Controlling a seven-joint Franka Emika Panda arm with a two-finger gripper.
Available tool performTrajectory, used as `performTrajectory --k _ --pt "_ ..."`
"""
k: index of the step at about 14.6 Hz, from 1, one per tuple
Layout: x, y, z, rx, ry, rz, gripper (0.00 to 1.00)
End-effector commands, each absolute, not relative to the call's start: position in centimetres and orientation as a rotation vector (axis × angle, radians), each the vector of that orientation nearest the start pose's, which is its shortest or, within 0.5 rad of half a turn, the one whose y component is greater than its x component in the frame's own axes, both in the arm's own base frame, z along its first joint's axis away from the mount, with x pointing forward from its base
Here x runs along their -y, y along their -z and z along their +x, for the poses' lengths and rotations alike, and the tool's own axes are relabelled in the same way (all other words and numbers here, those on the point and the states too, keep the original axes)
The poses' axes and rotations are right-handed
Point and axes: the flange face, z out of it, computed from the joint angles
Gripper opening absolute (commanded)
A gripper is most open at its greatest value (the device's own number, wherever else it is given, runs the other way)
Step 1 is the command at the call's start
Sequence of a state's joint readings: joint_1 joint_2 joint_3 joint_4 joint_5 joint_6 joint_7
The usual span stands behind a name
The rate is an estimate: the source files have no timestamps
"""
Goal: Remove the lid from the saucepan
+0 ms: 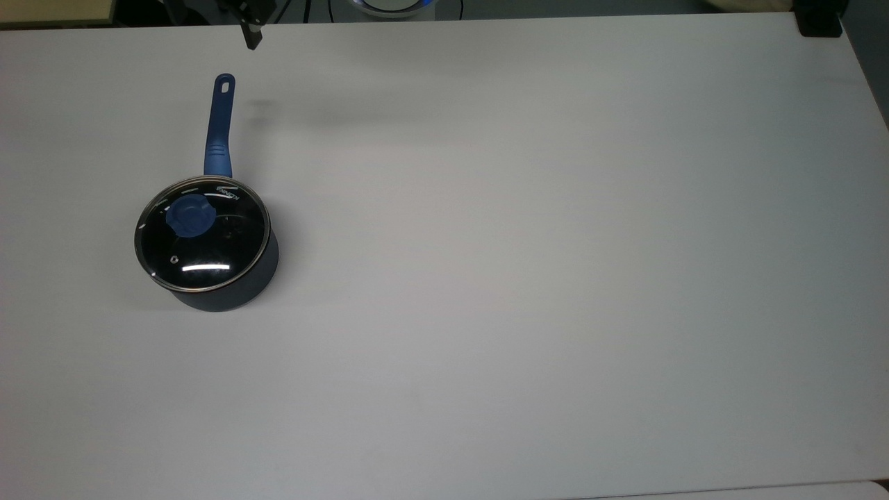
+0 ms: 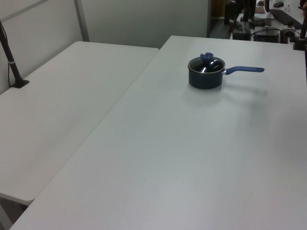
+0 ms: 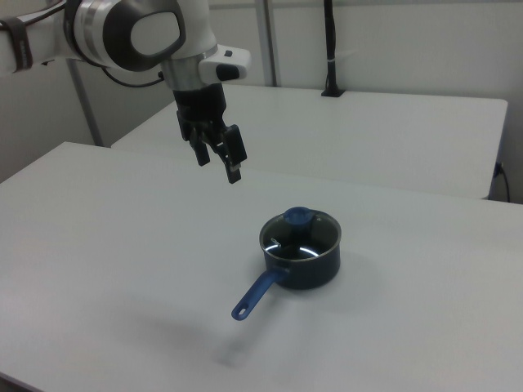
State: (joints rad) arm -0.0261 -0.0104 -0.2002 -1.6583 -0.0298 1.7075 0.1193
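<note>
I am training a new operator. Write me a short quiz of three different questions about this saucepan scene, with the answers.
1. True or false: the round clear glass lid with the blue knob sits on the dark navy saucepan.
2. In the top view, the long blue handle points toward which edge: top, bottom or right?
3. Fill in: in the right view, the black pincer hangs ___ the white table, touching nothing.

Key: 1 true; 2 top; 3 above.

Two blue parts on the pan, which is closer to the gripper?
The handle, specifically its end with the hole. In the top view it points toward the gripper, while the knob sits on the lid, farther away.
</note>
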Motion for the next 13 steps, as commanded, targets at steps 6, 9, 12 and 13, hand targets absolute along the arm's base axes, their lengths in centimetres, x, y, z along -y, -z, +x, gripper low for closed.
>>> performTrajectory --k 6,9,12,13 --pt "13.14 -60.70 54.48 -0.530 0.111 -3.123 1.00" --pt "13.16 -61.19 54.66 -0.530 0.128 -3.124 1.00" --pt "13.35 -61.34 54.70 -0.502 0.135 -3.131 1.00" --pt "13.38 -61.09 54.82 -0.471 0.127 -3.141 1.00"
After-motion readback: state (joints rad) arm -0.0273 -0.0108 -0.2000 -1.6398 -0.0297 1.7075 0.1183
